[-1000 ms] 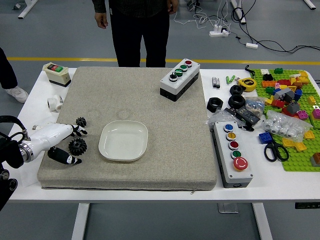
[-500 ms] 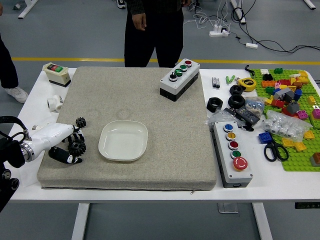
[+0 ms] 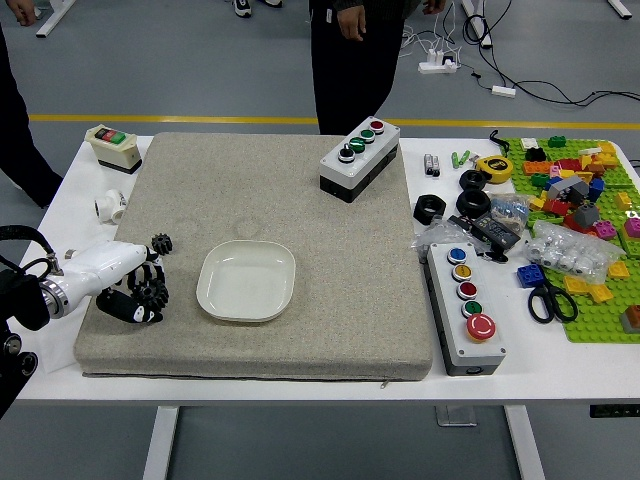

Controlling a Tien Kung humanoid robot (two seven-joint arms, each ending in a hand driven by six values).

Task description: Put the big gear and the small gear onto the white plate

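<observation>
My left hand (image 3: 148, 292), white with black fingers, reaches in from the left over the grey mat. Its fingers are curled around the big black gear (image 3: 152, 290), which they partly hide. The small black gear (image 3: 161, 244) lies on the mat just beyond that hand, apart from the big one. To the right of both gears, the white plate (image 3: 246, 282) rests on the mat with nothing on it.
A grey button box (image 3: 360, 160) stands on the mat's far right corner, another (image 3: 465, 310) right of the mat. Tires, scissors (image 3: 552, 303) and bricks lie farther right. Two people stand beyond the table, hands off it.
The left hand's fingers have closed around the big gear, which sits slightly farther left. Beyond the table, the person in the middle has moved right; the one at the left has shifted too.
</observation>
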